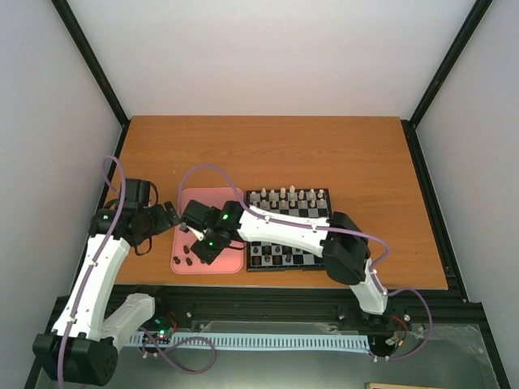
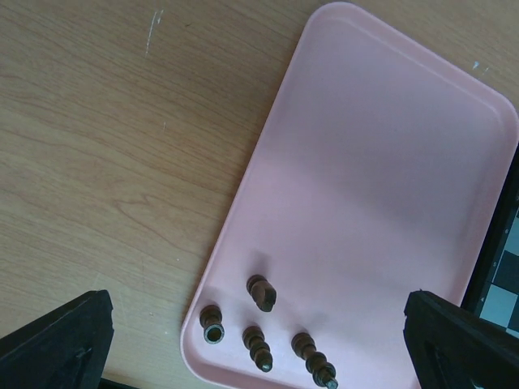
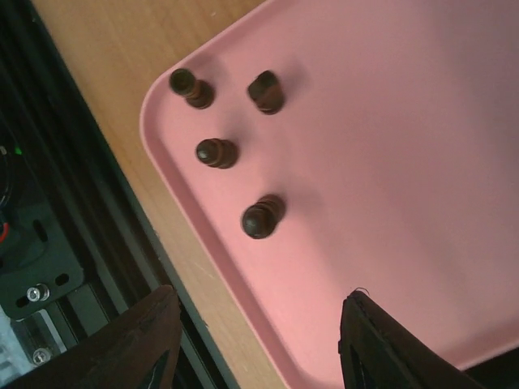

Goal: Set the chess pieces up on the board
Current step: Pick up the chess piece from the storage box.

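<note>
Several dark brown chess pieces (image 2: 261,292) stand upright in the near left corner of the pink tray (image 2: 381,162); they also show in the right wrist view (image 3: 261,217) and in the top view (image 1: 183,260). My left gripper (image 2: 259,352) is open and empty above that corner, at the tray's left edge (image 1: 173,217). My right gripper (image 3: 255,344) is open and empty over the tray's near edge (image 1: 198,253), close to the pieces. The board (image 1: 323,219) lies right of the tray, with dark pieces (image 1: 276,258) along its near rows, partly hidden by my right arm.
Cream-white pieces (image 1: 288,195) stand along the board's far rows. The board's corner shows at the right edge of the left wrist view (image 2: 504,279). A black frame rail (image 3: 73,243) runs just beyond the table's near edge. Bare wooden table (image 1: 268,150) lies behind.
</note>
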{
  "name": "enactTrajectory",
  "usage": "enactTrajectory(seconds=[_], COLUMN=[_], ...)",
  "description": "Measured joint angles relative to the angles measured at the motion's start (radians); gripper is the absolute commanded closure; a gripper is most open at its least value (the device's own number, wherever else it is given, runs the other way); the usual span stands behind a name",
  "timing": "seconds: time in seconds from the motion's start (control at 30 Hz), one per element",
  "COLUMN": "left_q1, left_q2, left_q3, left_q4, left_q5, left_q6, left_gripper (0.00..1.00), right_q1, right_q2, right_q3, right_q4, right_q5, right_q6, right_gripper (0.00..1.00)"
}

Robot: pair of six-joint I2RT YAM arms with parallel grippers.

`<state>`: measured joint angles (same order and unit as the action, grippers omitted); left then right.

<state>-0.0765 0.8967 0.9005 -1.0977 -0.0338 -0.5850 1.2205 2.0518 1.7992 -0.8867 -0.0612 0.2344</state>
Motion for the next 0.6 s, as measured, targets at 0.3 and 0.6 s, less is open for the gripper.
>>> enactTrajectory(seconds=[0.3, 0.6], left_q1=[0.000, 0.003], left_q2=[-0.014, 0.002], left_q3=[0.010, 0.010], left_q4=[-0.012, -0.018], left_q5=[-0.019, -0.076], left_q6=[0.006, 0.003], left_gripper=[0.00, 0.00], right_q1=[0.019, 0.019], right_q2=[0.068, 0.124], right_q3=[0.031, 0.061], right_q4=[0.000, 0.026], right_q5=[-0.058, -0.064], right_q6=[-0.056, -0.087], right_gripper=[0.46, 0.58])
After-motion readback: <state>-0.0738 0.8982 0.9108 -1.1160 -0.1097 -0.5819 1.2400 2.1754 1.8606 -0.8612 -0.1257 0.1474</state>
